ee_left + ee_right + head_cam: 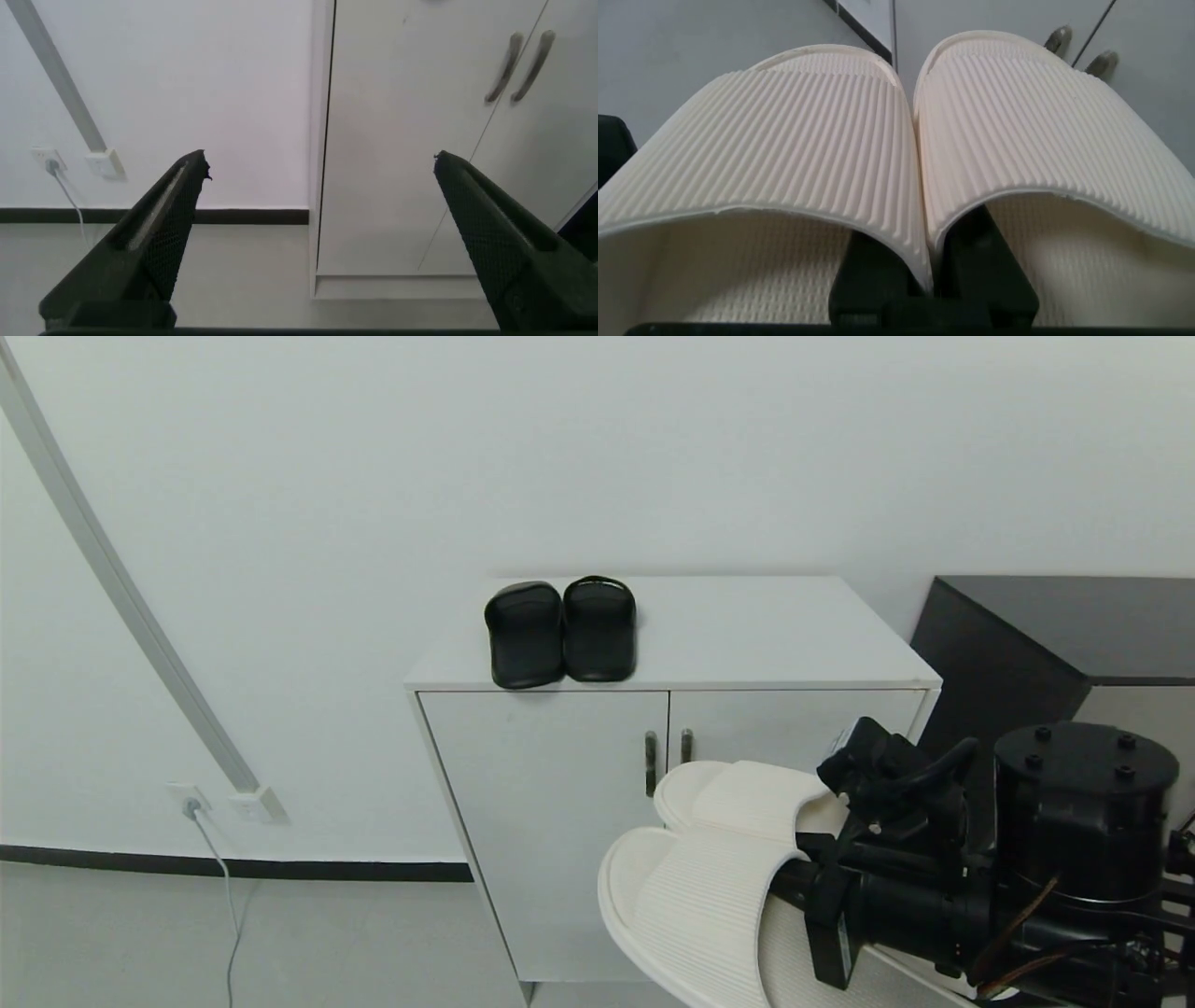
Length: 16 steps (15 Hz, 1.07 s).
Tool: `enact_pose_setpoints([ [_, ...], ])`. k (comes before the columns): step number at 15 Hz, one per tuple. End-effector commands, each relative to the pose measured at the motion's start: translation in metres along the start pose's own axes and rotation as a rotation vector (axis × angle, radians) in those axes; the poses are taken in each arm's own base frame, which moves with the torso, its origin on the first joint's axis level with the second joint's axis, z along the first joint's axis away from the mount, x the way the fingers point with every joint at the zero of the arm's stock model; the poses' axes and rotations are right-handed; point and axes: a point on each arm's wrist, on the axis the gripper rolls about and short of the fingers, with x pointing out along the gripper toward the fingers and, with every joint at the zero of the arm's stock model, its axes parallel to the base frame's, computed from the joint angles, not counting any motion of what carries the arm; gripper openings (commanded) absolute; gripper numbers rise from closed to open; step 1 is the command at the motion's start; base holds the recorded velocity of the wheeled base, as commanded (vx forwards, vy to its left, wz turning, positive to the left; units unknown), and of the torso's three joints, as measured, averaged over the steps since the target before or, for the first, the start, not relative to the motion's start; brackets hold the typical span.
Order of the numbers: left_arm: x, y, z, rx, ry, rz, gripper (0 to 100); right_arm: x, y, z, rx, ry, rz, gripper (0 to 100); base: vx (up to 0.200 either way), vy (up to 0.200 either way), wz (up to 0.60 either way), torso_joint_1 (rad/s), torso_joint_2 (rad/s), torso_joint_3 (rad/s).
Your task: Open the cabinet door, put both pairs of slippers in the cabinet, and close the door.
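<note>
A white cabinet (pixel 747 635) stands against the wall with both doors shut, its two handles (pixel 651 763) side by side in the middle. A pair of black slippers (pixel 560 633) rests on its top, near the left end. My right gripper (pixel 822 859) is shut on a pair of white ribbed slippers (pixel 709 859), held side by side in front of the right door. In the right wrist view the fingers (pixel 868 275) pinch the slippers' (pixel 915 140) inner walls together. My left gripper (pixel 320 161) is open and holds nothing, low down facing the cabinet's (pixel 402 140) left edge and handles (pixel 509 67).
A black box (pixel 1055 635) stands right of the cabinet. On the wall at left, a diagonal conduit (pixel 112 579) runs down to a socket (pixel 191 800) with a cable hanging to the grey floor (pixel 233 943), which is open left of the cabinet.
</note>
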Motion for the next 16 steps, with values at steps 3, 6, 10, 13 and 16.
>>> enact_pose_setpoints([
  [3, 0.0001, 0.0, 0.0, 0.0, 0.001, 0.0, 100, -0.0004, 0.0003, -0.0019, 0.0, 0.005, 0.001, 0, 0.0, 0.0, 0.0, -0.199, 0.53, 0.315],
  [6, 0.0001, 0.0, 0.0, 0.0, 0.001, 0.0, 100, -0.0001, 0.0002, -0.0022, 0.0, 0.007, 0.001, 0, 0.0, 0.0, 0.0, -0.177, 0.49, 0.318],
  [10, 0.0, -0.0002, 0.0003, 0.002, 0.001, -0.007, 100, -0.0001, 0.0002, -0.0022, -0.006, 0.007, 0.001, 0, 0.0, 0.0, 0.0, -0.155, 0.48, 0.327],
  [13, 0.0001, -0.0002, 0.0, -0.003, 0.001, -0.007, 100, -0.0001, 0.0002, -0.0022, -0.006, 0.007, 0.001, 0, 0.0, 0.0, 0.0, -0.123, 0.47, 0.347],
  [16, 0.0001, -0.0002, 0.0, -0.003, 0.001, -0.007, 100, -0.0004, 0.0003, -0.0019, -0.008, 0.005, 0.001, 0, 0.0, 0.0, 0.0, -0.089, 0.45, 0.356],
])
